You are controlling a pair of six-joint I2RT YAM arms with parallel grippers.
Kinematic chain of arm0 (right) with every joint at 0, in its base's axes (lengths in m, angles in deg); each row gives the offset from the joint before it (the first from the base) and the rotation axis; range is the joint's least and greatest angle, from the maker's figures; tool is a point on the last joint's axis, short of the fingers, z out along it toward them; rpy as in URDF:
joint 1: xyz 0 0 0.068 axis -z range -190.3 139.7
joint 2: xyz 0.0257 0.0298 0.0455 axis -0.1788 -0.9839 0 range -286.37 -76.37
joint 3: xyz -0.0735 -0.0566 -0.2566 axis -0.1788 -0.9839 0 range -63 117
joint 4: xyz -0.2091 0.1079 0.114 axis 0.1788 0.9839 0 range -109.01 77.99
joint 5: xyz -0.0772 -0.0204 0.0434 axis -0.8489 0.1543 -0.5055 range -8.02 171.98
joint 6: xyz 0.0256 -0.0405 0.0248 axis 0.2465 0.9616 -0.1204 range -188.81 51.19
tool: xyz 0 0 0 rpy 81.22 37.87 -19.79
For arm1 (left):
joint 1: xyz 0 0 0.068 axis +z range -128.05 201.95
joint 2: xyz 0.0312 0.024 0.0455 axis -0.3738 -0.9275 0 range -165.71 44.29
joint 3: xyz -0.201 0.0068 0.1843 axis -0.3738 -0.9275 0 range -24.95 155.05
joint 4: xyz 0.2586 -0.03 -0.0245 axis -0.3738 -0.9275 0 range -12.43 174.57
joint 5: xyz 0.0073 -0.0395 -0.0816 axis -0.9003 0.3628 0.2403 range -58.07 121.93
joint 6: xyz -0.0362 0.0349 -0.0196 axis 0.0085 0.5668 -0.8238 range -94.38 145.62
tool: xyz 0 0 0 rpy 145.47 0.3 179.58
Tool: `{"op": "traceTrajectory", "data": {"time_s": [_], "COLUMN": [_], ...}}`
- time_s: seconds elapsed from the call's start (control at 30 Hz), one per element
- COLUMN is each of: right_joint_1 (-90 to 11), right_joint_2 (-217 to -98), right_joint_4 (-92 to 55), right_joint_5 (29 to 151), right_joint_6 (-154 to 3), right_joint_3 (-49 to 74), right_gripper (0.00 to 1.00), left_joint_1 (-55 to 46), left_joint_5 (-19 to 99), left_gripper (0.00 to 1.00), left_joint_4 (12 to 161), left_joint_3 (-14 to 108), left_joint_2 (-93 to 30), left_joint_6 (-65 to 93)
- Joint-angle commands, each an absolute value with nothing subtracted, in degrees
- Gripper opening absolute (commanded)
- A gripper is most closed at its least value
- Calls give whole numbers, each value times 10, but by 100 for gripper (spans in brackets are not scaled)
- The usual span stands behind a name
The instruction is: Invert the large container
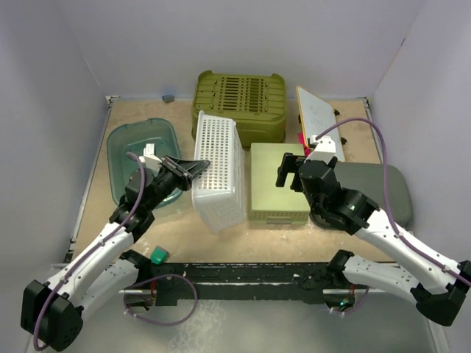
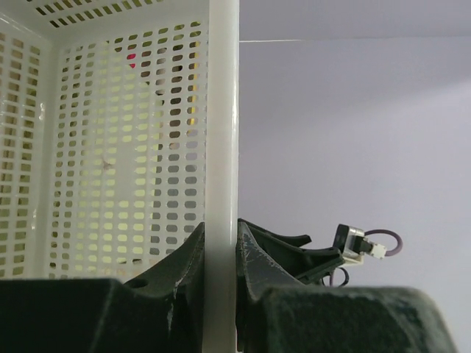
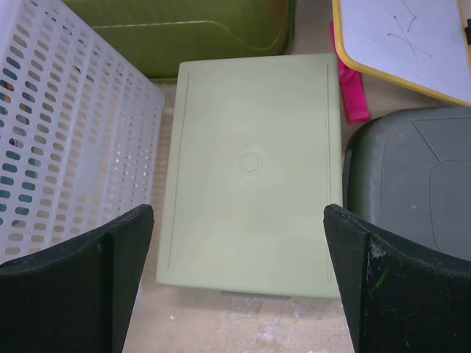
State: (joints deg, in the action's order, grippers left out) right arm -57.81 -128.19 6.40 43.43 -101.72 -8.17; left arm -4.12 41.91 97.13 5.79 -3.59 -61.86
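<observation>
The large white perforated basket (image 1: 218, 168) stands tilted on its side in the middle of the table, with its opening facing left. My left gripper (image 1: 197, 168) is shut on its white rim (image 2: 222, 147), one finger (image 2: 188, 257) inside the basket and the other outside; in the left wrist view the gripper (image 2: 221, 250) shows the rim pinched tightly. My right gripper (image 1: 291, 170) is open and empty. It hovers over a light green flat box (image 1: 278, 193), which shows between the jaws in the right wrist view (image 3: 250, 162). The basket wall (image 3: 73, 132) is at the left of the right gripper (image 3: 235, 213).
A dark olive slotted crate (image 1: 239, 103) sits at the back. A teal tub (image 1: 142, 158) lies to the left under the left arm. A grey lid (image 1: 375, 193), a yellow-edged whiteboard (image 1: 318, 118) and a pink marker (image 3: 349, 81) are at the right.
</observation>
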Motion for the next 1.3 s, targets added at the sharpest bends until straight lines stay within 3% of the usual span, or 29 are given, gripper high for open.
{"op": "traceTrajectory", "data": {"time_s": [0.0, 0.23, 0.53, 0.6, 0.83, 1.13, 1.27], "right_joint_1": [-579, -579, -579, -579, -579, -579, -578], "right_joint_2": [-1277, -1268, -1279, -1278, -1283, -1288, -1293], "right_joint_4": [51, 51, 42, 41, 35, 29, 23], "right_joint_5": [416, 425, 431, 437, 443, 448, 449], "right_joint_6": [-1026, -1022, -1019, -1021, -1018, -1016, -1014], "right_joint_3": [-81, -87, -88, -90, -92, -93, -91], "right_gripper": [99, 99, 99, 99, 99, 99, 99], "left_joint_1": [-46, -45, -45, -45, -45, -45, -45], "left_joint_5": [407, 383, 324, 306, 281, 242, 211], "left_gripper": [0, 0, 0, 5, 37, 40, 51], "left_joint_4": [1052, 979, 693, 648, 576, 514, 473], "left_joint_3": [17, -59, 44, 69, 115, 139, 184], "left_joint_2": [14, 88, 39, 23, -42, -74, -83], "left_joint_6": [-697, -730, -526, -488, -402, -361, -326]}}
